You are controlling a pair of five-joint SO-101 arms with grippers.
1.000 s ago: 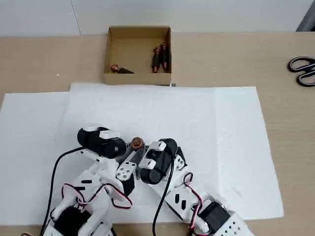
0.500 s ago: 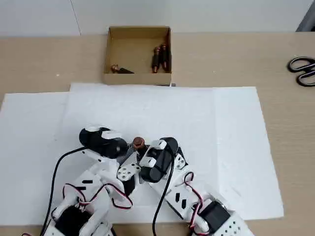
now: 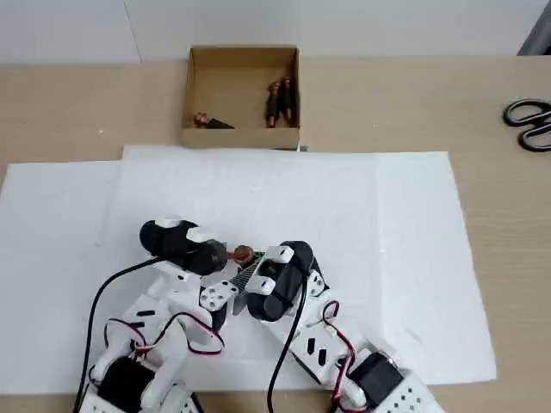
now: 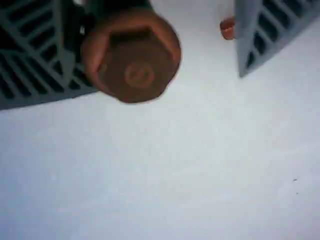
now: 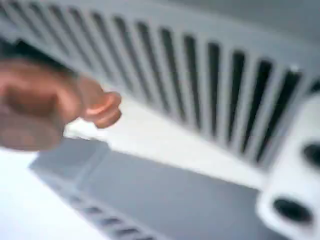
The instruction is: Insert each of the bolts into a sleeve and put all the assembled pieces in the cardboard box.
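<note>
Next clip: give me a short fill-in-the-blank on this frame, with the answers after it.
1. The assembled pieces lie inside the cardboard ___.
2. The black-handled ___ lie on the bare table, off the white sheet.
3. A copper bolt sits between the two robot ___, over the sheet.
Missing words: box; scissors; arms.

Bolt (image 4: pixel 131 62) shank hidden behind its head, copper part (image 5: pixel 35 112) blurred and edge-cropped in right wrist view — identity indeterminate, scissors (image 3: pixel 527 116) cut by frame edge, cardboard box (image 3: pixel 241 138) contents too small to resolve.
</note>
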